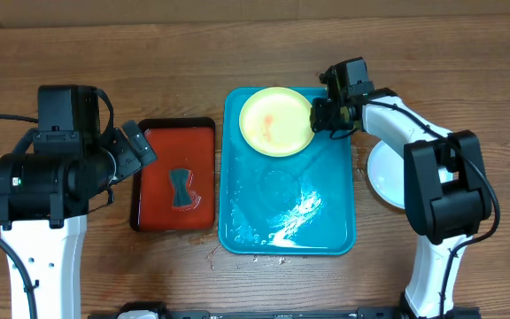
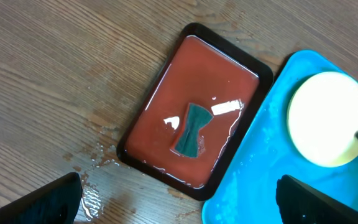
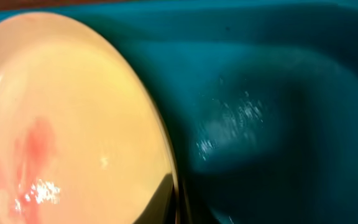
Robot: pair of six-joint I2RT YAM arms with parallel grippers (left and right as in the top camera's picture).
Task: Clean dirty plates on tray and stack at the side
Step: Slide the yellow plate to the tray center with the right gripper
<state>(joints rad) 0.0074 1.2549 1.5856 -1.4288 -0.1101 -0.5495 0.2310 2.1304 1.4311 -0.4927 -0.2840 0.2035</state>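
A pale yellow-green plate (image 1: pixel 275 121) with an orange-red smear lies at the far end of the turquoise tray (image 1: pixel 286 213). My right gripper (image 1: pixel 326 115) is at the plate's right rim and is shut on it. In the right wrist view the plate (image 3: pixel 73 124) fills the left, the rim pinched between the fingers (image 3: pixel 176 211) over the wet tray (image 3: pixel 278 93). A pale plate (image 1: pixel 384 173) lies on the table right of the tray, partly under the right arm. My left gripper (image 1: pixel 140 146) is open and empty over the table by the red tray; its fingers (image 2: pixel 179 199) straddle that tray's corner.
A red tray with a black rim (image 1: pixel 153 190) stands left of the turquoise tray, holding water and a dark green sponge (image 1: pixel 181 186), also in the left wrist view (image 2: pixel 190 129). Water pools on the turquoise tray's near half, and droplets lie on the wood by its front edge (image 1: pixel 264 259).
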